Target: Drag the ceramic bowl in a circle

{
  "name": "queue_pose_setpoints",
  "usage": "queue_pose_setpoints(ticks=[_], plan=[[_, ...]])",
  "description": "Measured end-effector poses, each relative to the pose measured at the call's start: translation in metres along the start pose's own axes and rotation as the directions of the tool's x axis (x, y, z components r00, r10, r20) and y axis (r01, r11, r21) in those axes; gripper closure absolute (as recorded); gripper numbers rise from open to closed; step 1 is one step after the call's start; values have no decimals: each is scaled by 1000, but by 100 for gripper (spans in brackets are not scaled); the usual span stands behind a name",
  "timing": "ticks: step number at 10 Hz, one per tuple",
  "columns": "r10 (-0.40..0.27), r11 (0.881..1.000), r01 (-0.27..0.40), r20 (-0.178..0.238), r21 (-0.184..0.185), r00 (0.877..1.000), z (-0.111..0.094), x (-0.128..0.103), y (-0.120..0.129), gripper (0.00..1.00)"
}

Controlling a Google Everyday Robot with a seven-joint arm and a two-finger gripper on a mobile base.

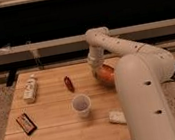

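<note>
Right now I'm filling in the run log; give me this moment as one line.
task: drag bowl in circle | gripper: shut, at ceramic bowl, right table edge | plastic cup: upright, centre, apart

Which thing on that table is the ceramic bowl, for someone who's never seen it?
Find the wooden table, then follow the big white arm down to its hand at the far right edge. The ceramic bowl sits right there: round, glossy, orange-red, unlike the pale plastic cup mid-table.

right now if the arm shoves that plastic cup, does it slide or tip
Probably tips: the plastic cup stands upright, taller than wide, translucent, so likely light. It may then roll across the table. The gripper, shut at the ceramic bowl, is clear of it.
</note>
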Motion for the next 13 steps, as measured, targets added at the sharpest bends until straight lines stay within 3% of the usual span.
queue_pose_setpoints(ticks=[1,4,9,13], plan=[[-12,1000,11,21,7,1000,2,-11,2,98],[-82,997,81,51,10,995,10,-39,32,71],[-202,978,202,16,-49,979,28,-26,85,22],[-224,973,224,-3,-55,975,30,-23,88,20]])
